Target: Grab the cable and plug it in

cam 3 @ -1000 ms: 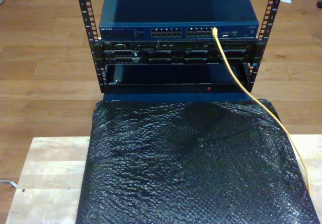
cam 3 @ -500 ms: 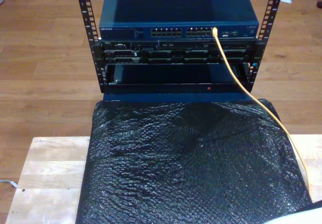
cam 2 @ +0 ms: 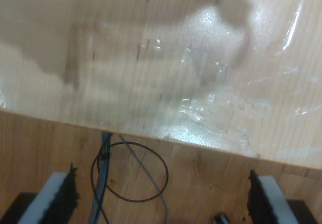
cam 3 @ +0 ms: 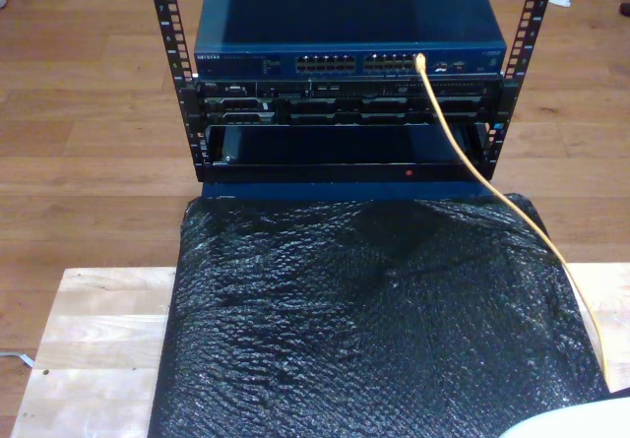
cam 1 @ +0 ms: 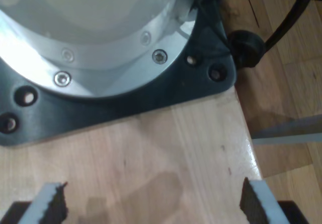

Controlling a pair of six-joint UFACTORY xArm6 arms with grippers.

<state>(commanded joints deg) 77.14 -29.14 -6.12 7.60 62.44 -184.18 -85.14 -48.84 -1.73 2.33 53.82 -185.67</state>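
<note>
Item: the cable (cam 3: 463,153), yellow-orange. One end sits at a port on the blue switch (cam 3: 349,25) toward the exterior view's right; the run drapes down over the black plastic sheet (cam 3: 374,320) and off the wooden table (cam 3: 89,340). By this showing the plug-in looks done; nothing appears left but withdrawal.

First gripper (cam 1: 151,204): jaws wide, empty, above bare wood near a metal arm base (cam 1: 100,32).

Second gripper (cam 2: 161,199): jaws wide, empty, over the table edge.

Writing: white lettering on the switch face, too small to read
</note>
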